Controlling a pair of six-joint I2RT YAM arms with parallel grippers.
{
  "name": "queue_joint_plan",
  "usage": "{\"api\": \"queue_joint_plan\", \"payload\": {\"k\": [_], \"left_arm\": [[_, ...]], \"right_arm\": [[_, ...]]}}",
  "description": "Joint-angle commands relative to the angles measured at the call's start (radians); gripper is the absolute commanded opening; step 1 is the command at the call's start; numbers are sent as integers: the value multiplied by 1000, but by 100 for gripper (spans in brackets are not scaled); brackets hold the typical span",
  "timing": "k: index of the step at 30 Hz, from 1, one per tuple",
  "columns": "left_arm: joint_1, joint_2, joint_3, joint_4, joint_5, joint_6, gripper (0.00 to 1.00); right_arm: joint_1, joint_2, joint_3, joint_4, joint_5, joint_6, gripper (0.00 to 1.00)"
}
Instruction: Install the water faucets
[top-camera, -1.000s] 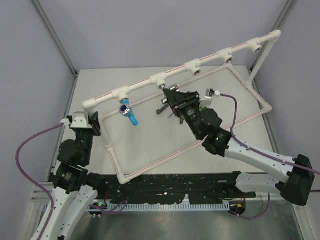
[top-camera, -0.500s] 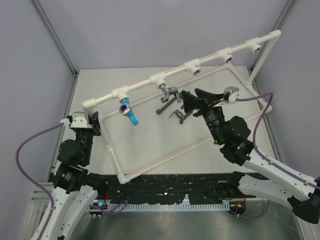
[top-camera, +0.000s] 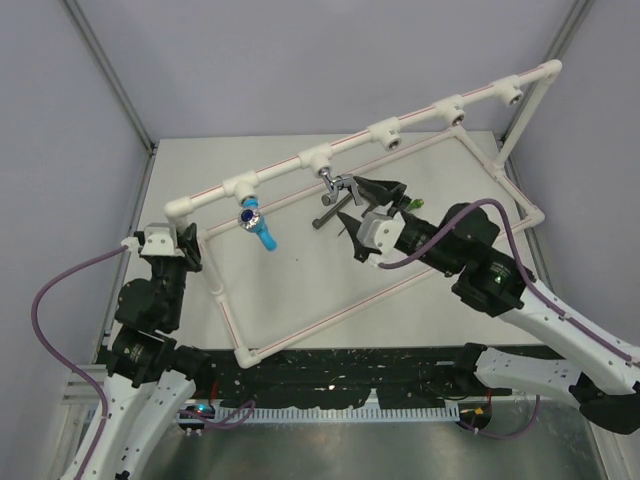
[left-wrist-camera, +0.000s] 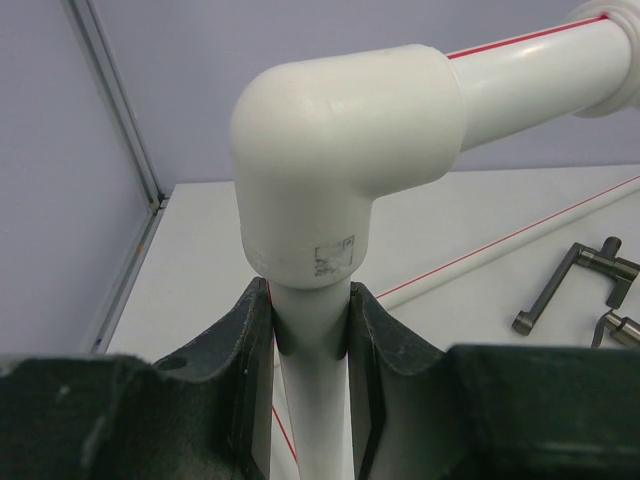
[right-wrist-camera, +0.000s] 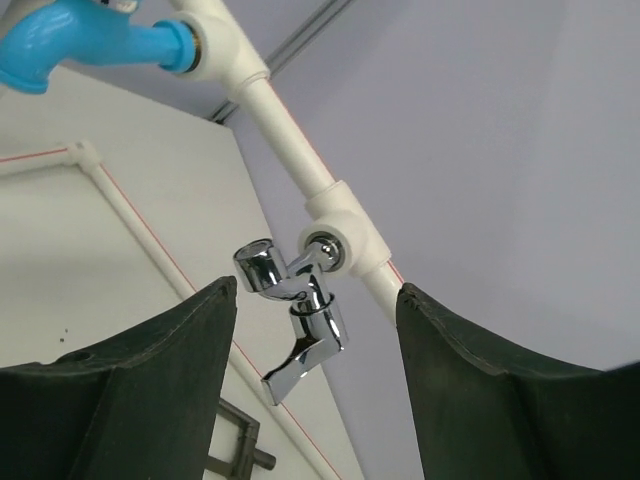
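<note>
Chrome faucet (right-wrist-camera: 295, 300): threaded end seated in the second tee socket (right-wrist-camera: 340, 235) of the white pipe frame (top-camera: 400, 128), with spout and lever hanging free and nothing touching it.

Right fingers (right-wrist-camera: 170, 360): open, one on either side of the faucet and apart from it. A second ago they were clamped on it at the socket. They have since let go, drawn back and rolled over.

Reading: the faucet stays in the socket unaided, so the thread has likely caught. Full tightness cannot be told. The release may be a re-grip for another turn, or the end of this fitting.

Left fingers (left-wrist-camera: 250, 340): closed on the frame's upright pipe (left-wrist-camera: 310, 400) just below the corner elbow (left-wrist-camera: 340, 150), unchanged.

Blue faucet (top-camera: 260, 228): already in the first socket.

Outstanding: three sockets further along the rail are empty. A dark faucet (top-camera: 326, 212) lies on the surface (top-camera: 300, 270) below the chrome one.
</note>
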Motion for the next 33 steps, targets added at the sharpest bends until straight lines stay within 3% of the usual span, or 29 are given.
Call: {"api": "queue_joint_plan", "payload": {"k": [1, 4, 9, 19, 24, 27, 30, 33], "left_arm": [[-5, 12, -14, -53, 20, 31, 0], [-5, 12, -13, -52, 20, 31, 0], [-3, 7, -14, -52, 20, 30, 0], [-5, 6, -13, -52, 29, 28, 0], [-5, 3, -14, -50, 21, 28, 0], [-5, 0, -14, -50, 21, 28, 0], [-5, 0, -16, -49, 26, 27, 0], [-5, 0, -14, -49, 26, 25, 0]], "right_arm": [[37, 56, 70, -151, -30, -195, 69], [56, 88, 49, -133, 50, -232, 68], [59, 114, -71, 197, 200, -310, 66], [56, 257, -120, 436, 370, -309, 58], [56, 288, -93, 462, 368, -3, 43], [56, 283, -82, 494, 366, 185, 21], [56, 268, -77, 545, 393, 511, 5], [56, 256, -93, 594, 427, 923, 5]]}}
